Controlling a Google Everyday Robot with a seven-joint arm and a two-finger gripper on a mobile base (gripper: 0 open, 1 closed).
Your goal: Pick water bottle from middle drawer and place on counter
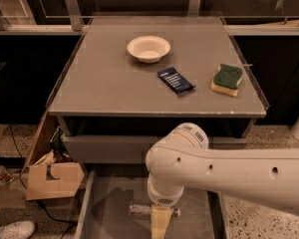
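Down at the bottom centre of the frame, the robot's pale tan gripper (160, 226) hangs from a bulky white arm (229, 171) that reaches in from the right edge; it sits low inside the wide shallow grey middle drawer (112, 195), which stands pulled open below the cabinet; whether the gripper is spread or pinched together I cannot tell. Lying on its side on the drawer floor is the small clear ribbed plastic water bottle (138, 210); the gripper crosses in front of its middle, so only its ribbed left part and a small end on the right show; contact cannot be made out. Above, the large flat matte grey worktop (104, 83) fills the upper half of the frame; on it sit a shallow cream bowl (148, 49) at upper centre, a dark blue flat packet (175, 80) just below and right of the bowl, and a green-topped yellow sponge (227, 79) near the right edge. At lower left, beside the cabinet, stands a brown cardboard box (52, 179).
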